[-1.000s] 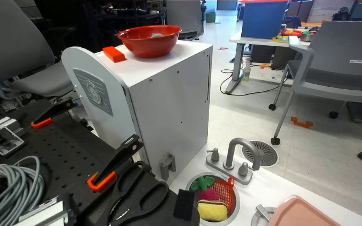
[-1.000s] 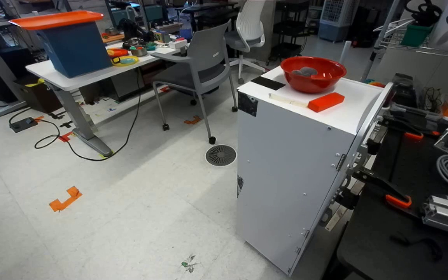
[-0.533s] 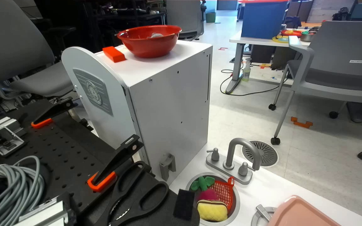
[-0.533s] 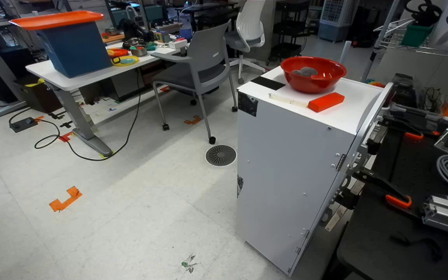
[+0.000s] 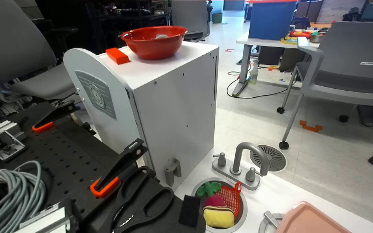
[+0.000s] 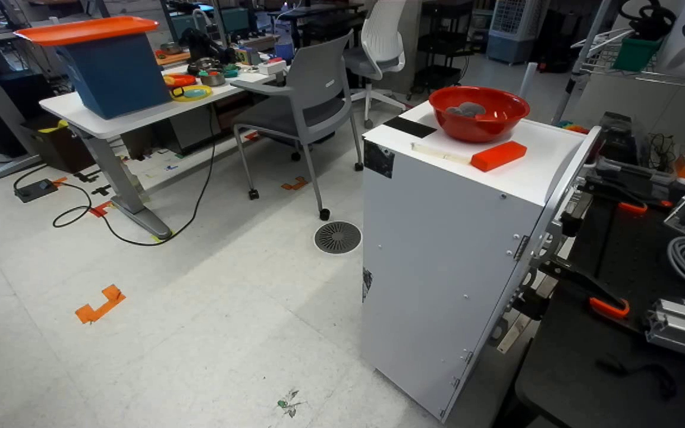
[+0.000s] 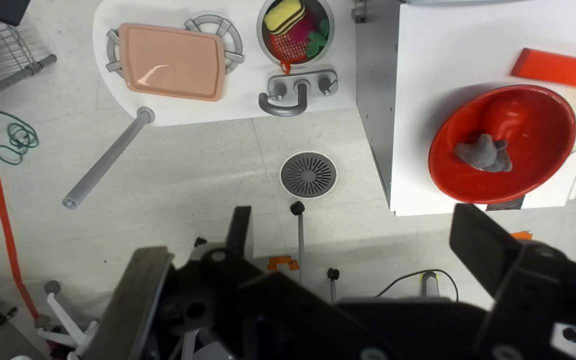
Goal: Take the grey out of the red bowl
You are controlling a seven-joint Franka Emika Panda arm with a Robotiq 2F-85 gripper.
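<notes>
Gripper [image 7: 352,216] spread wide, nothing held. Beyond it, toward the wrist view's right, the grey piece [image 7: 483,152] lies inside the red bowl [image 7: 543,145]. Probably light, soft and compressible; best pinched across its rounded body.

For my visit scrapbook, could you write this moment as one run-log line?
grey object: inside red bowl | red bowl: on white cabinet | hand: open, holding nothing | removal: not yet done
</notes>
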